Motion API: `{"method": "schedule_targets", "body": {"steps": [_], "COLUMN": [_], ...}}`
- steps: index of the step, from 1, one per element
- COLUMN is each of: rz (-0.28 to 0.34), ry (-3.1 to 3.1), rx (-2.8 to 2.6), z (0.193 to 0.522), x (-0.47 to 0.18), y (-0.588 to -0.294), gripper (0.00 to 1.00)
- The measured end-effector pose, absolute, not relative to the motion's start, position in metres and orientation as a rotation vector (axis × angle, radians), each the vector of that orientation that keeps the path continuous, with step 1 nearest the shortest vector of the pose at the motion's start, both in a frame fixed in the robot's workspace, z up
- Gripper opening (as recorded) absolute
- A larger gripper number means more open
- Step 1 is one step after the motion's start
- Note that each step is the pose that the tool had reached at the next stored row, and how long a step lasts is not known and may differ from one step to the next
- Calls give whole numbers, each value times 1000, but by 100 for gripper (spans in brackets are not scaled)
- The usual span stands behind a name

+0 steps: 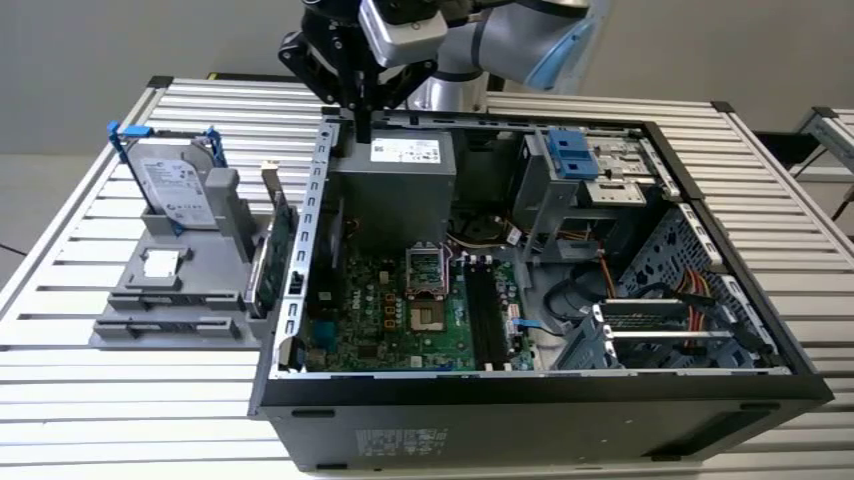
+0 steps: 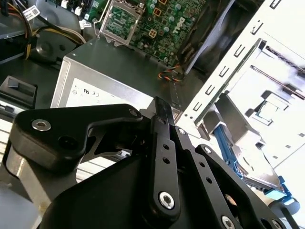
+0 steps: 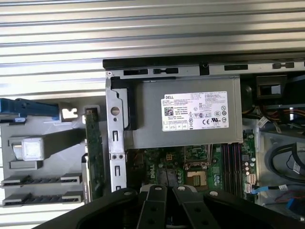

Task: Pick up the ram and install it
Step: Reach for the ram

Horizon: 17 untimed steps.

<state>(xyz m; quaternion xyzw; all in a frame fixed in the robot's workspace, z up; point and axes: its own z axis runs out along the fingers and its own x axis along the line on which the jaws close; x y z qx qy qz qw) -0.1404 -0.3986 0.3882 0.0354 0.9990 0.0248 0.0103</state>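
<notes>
arm (image 1: 514,40) — silver-grey, blue joint cap | end effector (image 1: 358,120) — black, silver screws

I'm seeing a slatted metal table (image 1: 80,400) standing before a plain grey wall (image 1: 134,40). A second slatted table (image 1: 834,130) is peeking in at the exterior view's right.

The arm (image 1: 527,35) bends downward – jaws pressed together, tips pointing straight down
</notes>
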Motion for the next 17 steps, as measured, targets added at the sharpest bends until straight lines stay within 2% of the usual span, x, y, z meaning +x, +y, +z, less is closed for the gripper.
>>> {"method": "schedule_targets", "body": {"steps": [17], "rz": [77], "ry": [3120], "rx": [111], "z": [388], "x": [-144], "y": [-398], "gripper": [0]}}
